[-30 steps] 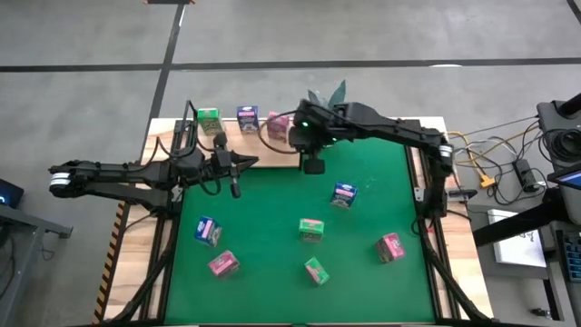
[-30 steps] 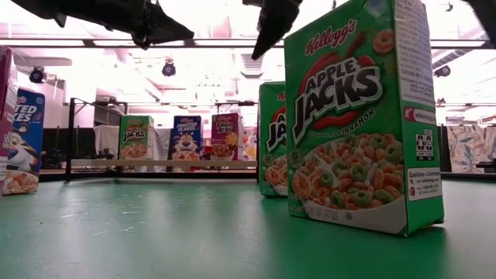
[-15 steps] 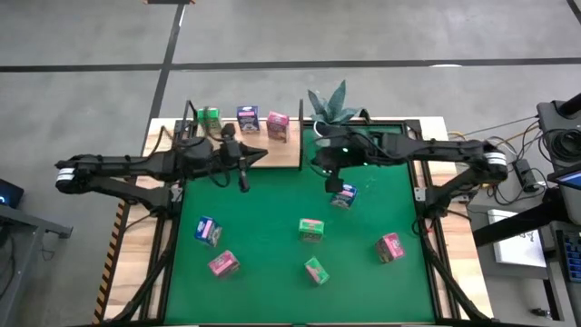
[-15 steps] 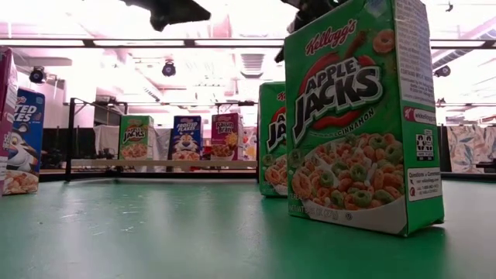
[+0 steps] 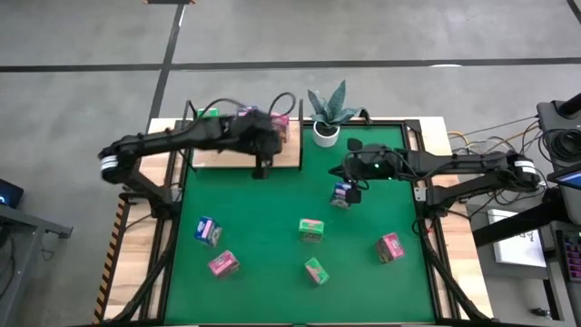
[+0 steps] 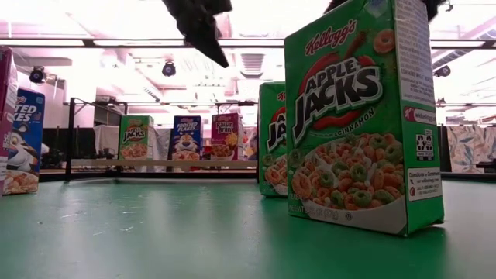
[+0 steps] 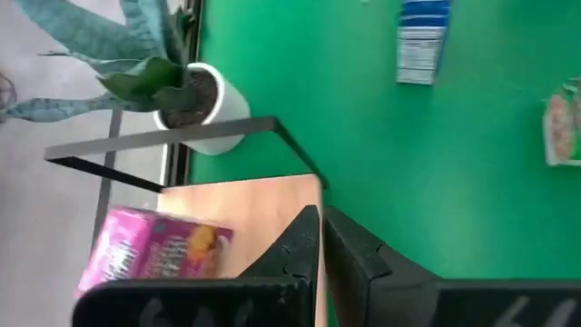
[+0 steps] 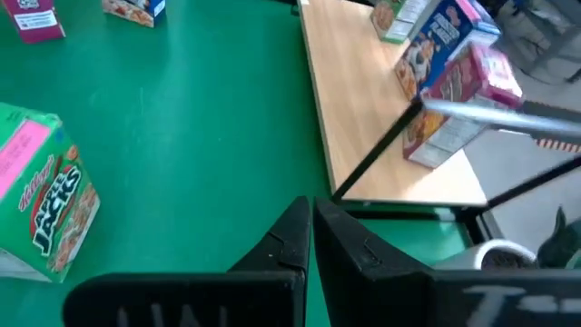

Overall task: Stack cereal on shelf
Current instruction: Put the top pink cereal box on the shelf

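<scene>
Cereal: three cartons [image 5: 245,116] stand on the shelf [image 5: 289,156]; six lie on the table [image 5: 272,218].
Change: my left claw [image 5: 261,169], pinched empty, swung over the shelf's front edge.
Right claw [image 5: 352,182]: shut, empty, pulled back above the blue carton [image 5: 342,194].
Meaning: I'd grab a carton on the shelf next.

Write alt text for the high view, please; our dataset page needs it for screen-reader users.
Seen from above, six small cereal cartons lie scattered on a green table, and three more stand on a wooden shelf at its far edge. The left gripper, shut, is over the shelf's front edge; the right gripper, shut, is above a blue carton. A potted plant stands beside the shelf.
</scene>
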Tool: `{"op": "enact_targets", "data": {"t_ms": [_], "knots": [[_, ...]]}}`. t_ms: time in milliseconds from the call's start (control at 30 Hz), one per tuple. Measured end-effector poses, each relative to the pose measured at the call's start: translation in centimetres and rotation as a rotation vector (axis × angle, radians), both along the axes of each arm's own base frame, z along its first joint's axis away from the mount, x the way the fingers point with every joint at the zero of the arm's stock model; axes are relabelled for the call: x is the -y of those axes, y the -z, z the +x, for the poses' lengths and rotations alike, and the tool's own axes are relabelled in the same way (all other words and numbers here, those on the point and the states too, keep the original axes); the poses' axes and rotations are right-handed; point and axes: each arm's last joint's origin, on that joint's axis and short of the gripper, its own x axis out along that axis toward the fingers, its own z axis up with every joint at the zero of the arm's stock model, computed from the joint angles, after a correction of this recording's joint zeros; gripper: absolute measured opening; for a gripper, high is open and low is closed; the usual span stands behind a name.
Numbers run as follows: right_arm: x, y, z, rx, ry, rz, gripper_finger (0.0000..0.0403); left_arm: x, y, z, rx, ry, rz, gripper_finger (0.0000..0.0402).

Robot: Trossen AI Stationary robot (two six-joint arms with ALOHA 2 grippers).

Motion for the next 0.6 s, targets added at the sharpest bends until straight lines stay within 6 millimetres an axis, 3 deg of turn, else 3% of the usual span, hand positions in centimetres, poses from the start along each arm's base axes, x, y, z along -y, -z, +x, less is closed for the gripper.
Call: {"op": "enact_targets", "data": {"t_ms": [133, 333, 600], "knots": [[-0.2, 0.9, -1.3, 0.082, -0.001, -0.015, 0.0008, -3.6, -0.2, 0.6, -0.105, -0.029, -0.034, 0.0022], [-0.4, -0.2, -2.5, 0.172, -0.009, -0.045, 0.0009, -8.9, -0.4, 0.8, -0.077, -0.047, -0.130, 0.0086], [-0.5, 0.8, -3.2, 0.122, 0.003, -0.011, 0.0009, -12.3, 0.9, 1.8, -0.104, -0.039, -0.088, 0.0201]]}}
